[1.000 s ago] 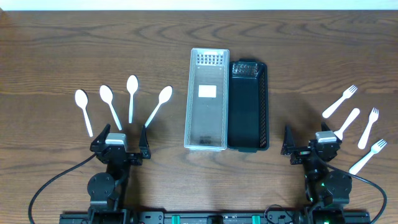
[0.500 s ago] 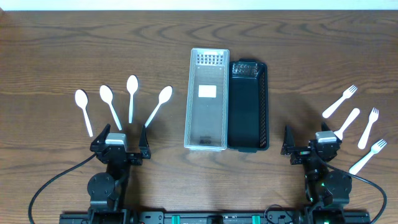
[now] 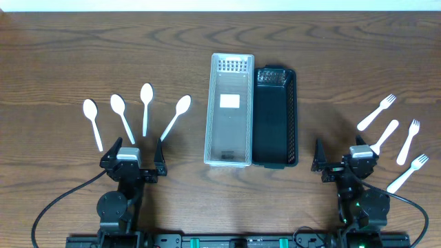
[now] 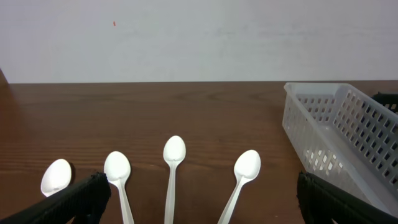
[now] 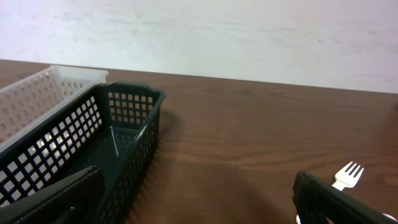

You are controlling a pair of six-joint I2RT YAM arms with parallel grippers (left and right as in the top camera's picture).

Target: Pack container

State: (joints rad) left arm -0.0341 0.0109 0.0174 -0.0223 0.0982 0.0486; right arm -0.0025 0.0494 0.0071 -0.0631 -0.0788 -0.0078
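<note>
A clear plastic basket [image 3: 230,110] and a black basket [image 3: 275,117] stand side by side at the table's middle. Several white spoons [image 3: 146,107] lie fanned out at the left; they also show in the left wrist view [image 4: 173,155]. Several white forks [image 3: 376,112] lie at the right; one fork [image 5: 347,174] shows in the right wrist view. My left gripper [image 3: 133,158] is open and empty, just below the spoon handles. My right gripper [image 3: 342,160] is open and empty, between the black basket and the forks.
The clear basket's corner [image 4: 323,118] shows at the right of the left wrist view. The black basket's far end [image 5: 118,124] shows at the left of the right wrist view. A white wall runs behind the table's far edge.
</note>
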